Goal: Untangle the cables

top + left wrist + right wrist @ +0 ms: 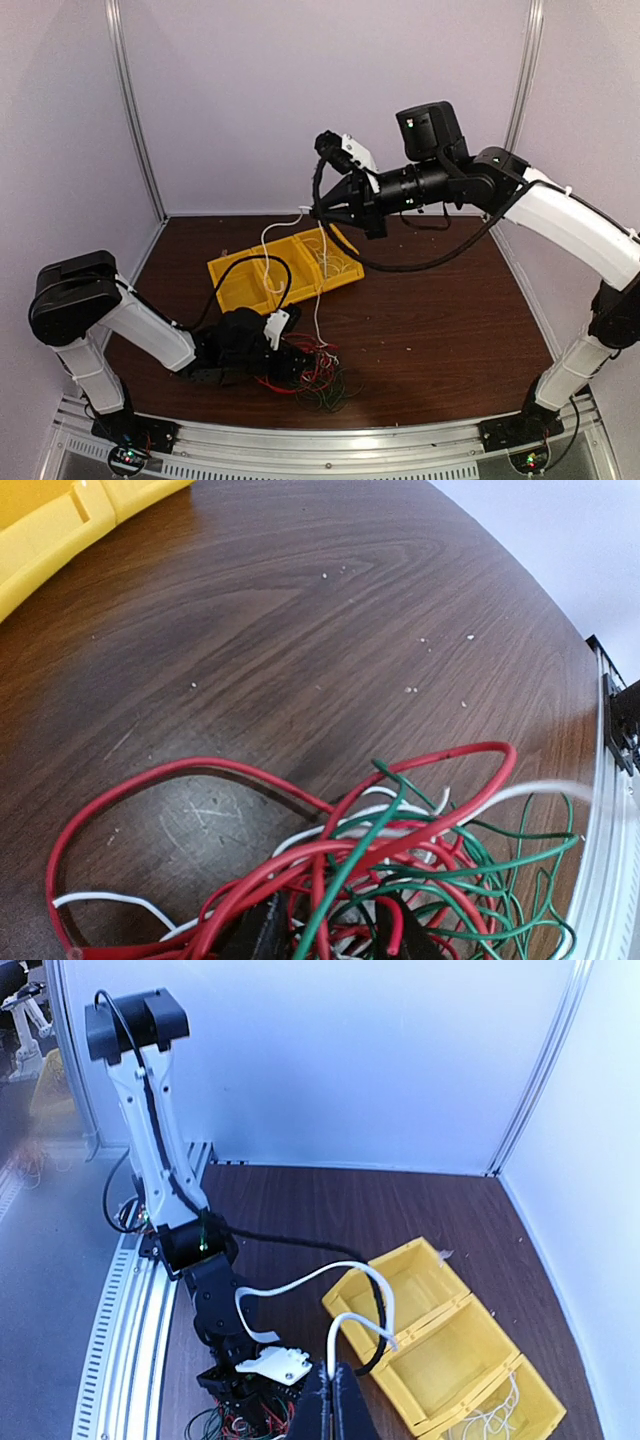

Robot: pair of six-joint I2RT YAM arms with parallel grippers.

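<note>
The right claw (318,210), raised high, is pinched shut on a white cable (319,290). It drops to the knotted cables (305,375) on the worktop (450,330), where the left claw (330,940) sits buried; I can't tell if it grips. A hard pull might lift the whole knot, or snag the yellow tray (235,275).

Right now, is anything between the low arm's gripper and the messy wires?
Nothing visible. The left gripper is down in the tangled cables; loops of them lie across its fingers. One white cable runs up to the shut right gripper.
</note>
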